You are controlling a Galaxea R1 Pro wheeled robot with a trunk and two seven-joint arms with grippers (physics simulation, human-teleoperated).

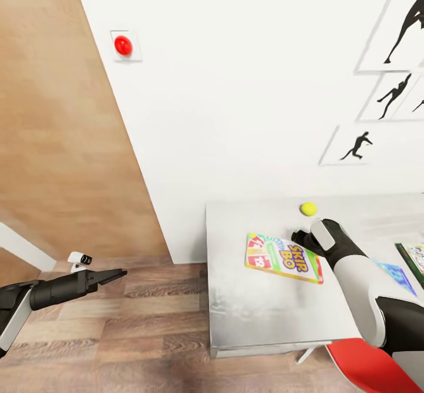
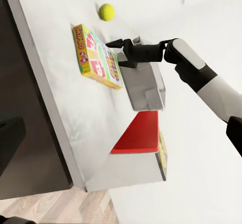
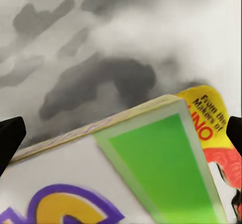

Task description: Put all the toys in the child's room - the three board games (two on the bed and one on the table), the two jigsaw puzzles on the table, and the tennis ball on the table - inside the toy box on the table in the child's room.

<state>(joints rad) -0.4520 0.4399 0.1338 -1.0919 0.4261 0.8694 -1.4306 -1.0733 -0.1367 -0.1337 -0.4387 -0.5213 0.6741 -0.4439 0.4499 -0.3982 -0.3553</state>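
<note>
The left tool (image 1: 121,273) hangs over the wooden floor (image 1: 118,322), off the surface's near end, fingers spread wide open. On the light grey surface (image 1: 253,299) lies the yellow-green-red board game (image 1: 284,257), flat. The right tool (image 2: 115,44) hovers just above the game's far edge — its fingers spread wide either side. Beyond it sits the tennis ball (image 1: 308,208), near the wall (image 1: 235,116).

A flat yellow-green-red cardboard board game (image 1: 284,258) printed "SKIP-BO" lies face up, skewed, on the light grey bench (image 1: 253,316). A small yellow-green tennis ball (image 1: 308,208) rests beyond it near the wall. A smaller blue game box (image 1: 400,276) lies further right.
</note>
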